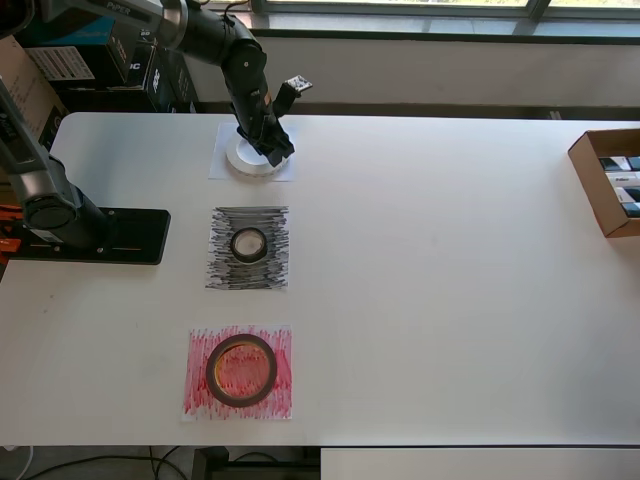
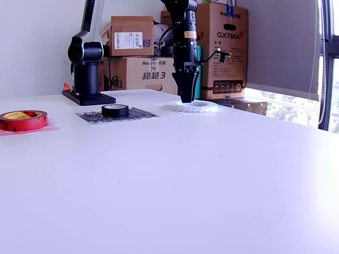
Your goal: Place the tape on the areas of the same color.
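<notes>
Overhead view shows the tool (image 1: pixel 272 150) down on the whitish tape roll (image 1: pixel 248 160), which lies on the white sheet (image 1: pixel 222 168) at the far end of the bench (image 1: pixel 450 300). Release it gently, then lift straight up. Whether the tool grasps it, I cannot tell.

From my exterior view I read "GX760A" printed in dark letters on the tall brown carton (image 2: pixel 229 50) standing behind the arm (image 2: pixel 185 42). To that carton's left in the same view, a lower brown box (image 2: pixel 142 76) carries two Chinese characters followed by a "3" and small print beginning "Hu". Stacked above that box, another box (image 2: pixel 131 36) has a white shipping label, its print too small for me to read. In the overhead view I can read nothing.
</notes>
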Controlling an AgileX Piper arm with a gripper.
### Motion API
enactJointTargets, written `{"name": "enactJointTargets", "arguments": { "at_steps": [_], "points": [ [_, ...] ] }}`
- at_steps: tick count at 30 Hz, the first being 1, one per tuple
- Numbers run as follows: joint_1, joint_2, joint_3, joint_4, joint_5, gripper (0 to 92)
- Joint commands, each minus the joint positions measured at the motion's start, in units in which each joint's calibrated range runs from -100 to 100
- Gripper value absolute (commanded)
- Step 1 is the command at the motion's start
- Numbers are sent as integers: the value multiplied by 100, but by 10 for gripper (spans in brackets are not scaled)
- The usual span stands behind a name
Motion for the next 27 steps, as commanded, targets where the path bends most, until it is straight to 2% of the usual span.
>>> {"name": "enactJointTargets", "arguments": {
  "at_steps": [1, 5, 10, 17, 20, 23, 27],
  "points": [
    [0, -75, -92, -17, -24, 464],
    [-95, -131, -510, 34, 26, 464],
    [-671, -758, -782, -17, 58, 463],
    [-1200, -2338, -564, -68, -15, 462],
    [-1326, -3218, -164, -475, -40, 451],
    [-1453, -4209, 490, -967, -490, 364],
    [-1634, -5669, 1662, -1858, -1153, 175]
  ]
}}
